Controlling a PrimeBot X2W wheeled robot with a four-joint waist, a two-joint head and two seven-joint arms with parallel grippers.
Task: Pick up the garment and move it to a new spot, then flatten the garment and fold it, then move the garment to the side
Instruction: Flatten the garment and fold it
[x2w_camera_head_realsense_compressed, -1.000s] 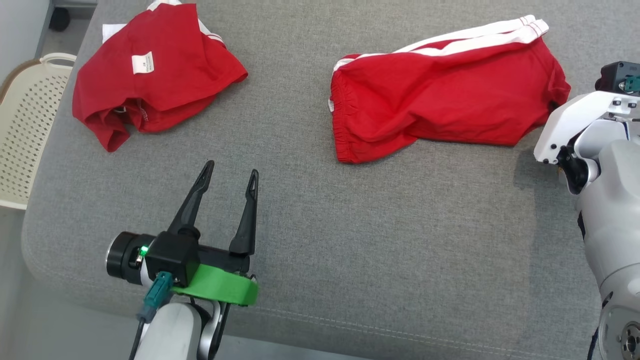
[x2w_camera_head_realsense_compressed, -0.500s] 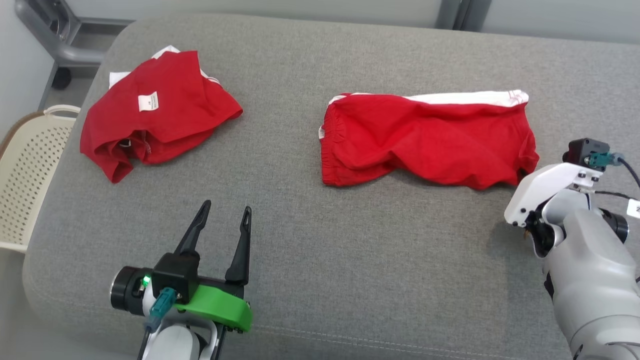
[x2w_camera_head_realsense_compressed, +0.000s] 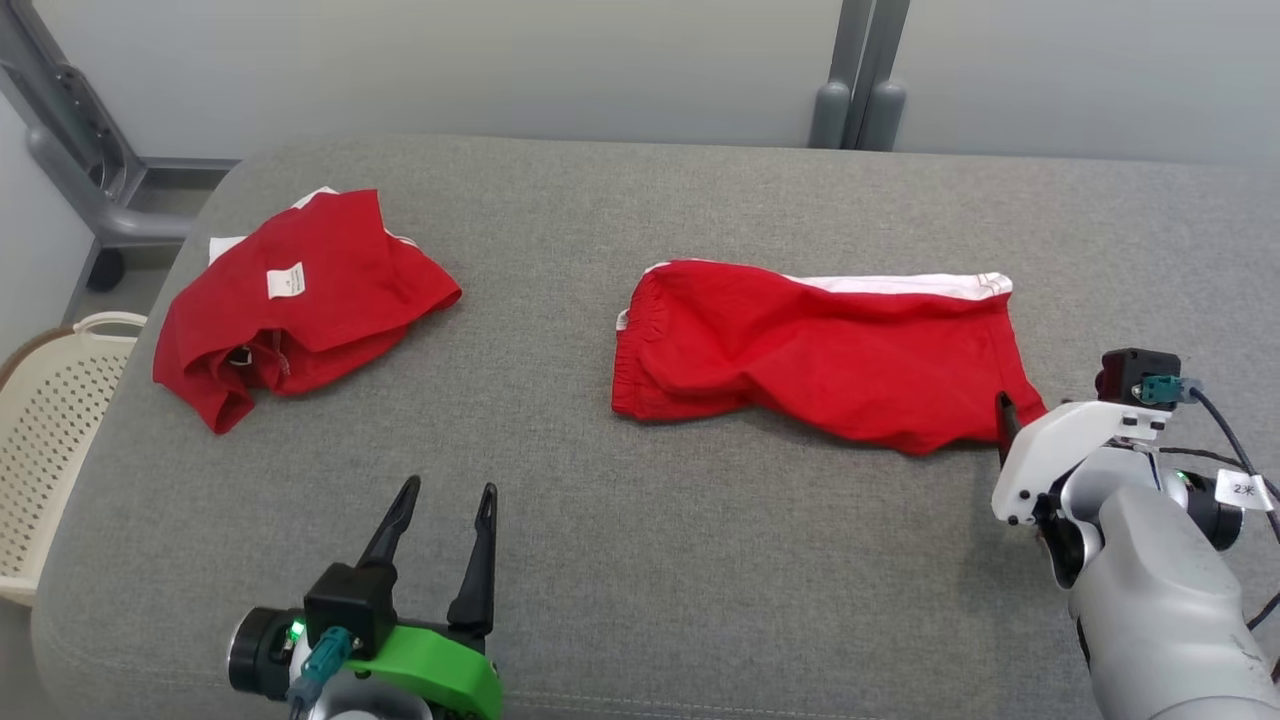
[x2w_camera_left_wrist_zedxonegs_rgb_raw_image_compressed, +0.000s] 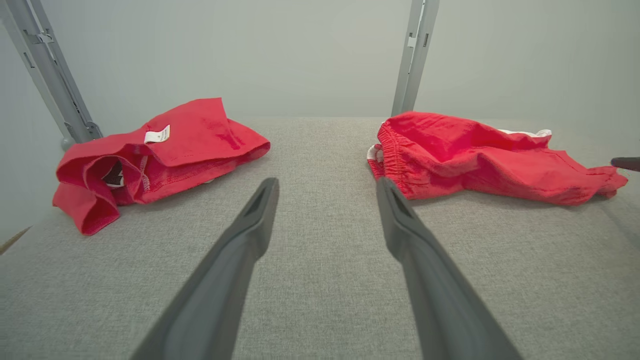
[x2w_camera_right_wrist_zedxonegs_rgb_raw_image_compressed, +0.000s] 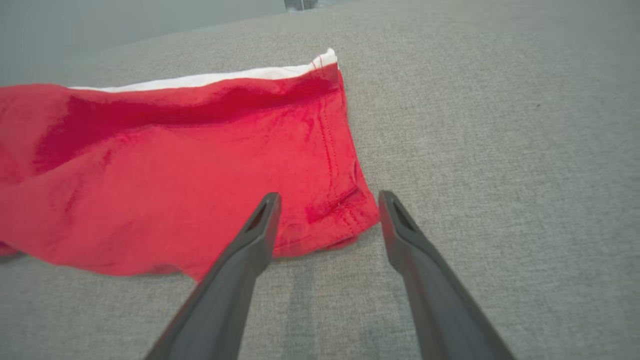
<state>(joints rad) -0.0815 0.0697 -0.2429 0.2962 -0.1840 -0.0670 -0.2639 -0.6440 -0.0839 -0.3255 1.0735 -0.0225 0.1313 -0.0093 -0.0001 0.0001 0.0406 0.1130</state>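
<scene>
The right hand is released, its two dark fingers spread with nothing between them. In the right wrist view they frame the near hem corner of the red shorts. The left fingertip overlaps the cloth, and whether it touches cannot be told. In the head view one dark fingertip pokes out past the white wrist casing, right at that same corner.

The shorts lie crumpled lengthwise on the right half of the grey fabric tabletop, with a white stripe along their far edge. The left wrist view adds the gathered elastic waistband at their other end.

The left hand is likewise released, fingers apart. It hovers near the front edge of the tabletop, well apart from both cloths.

A second red garment lies bunched at the far left, a white label on top. The left wrist view looks into its open hem.

A cream perforated basket stands beside the left edge in the head view.
</scene>
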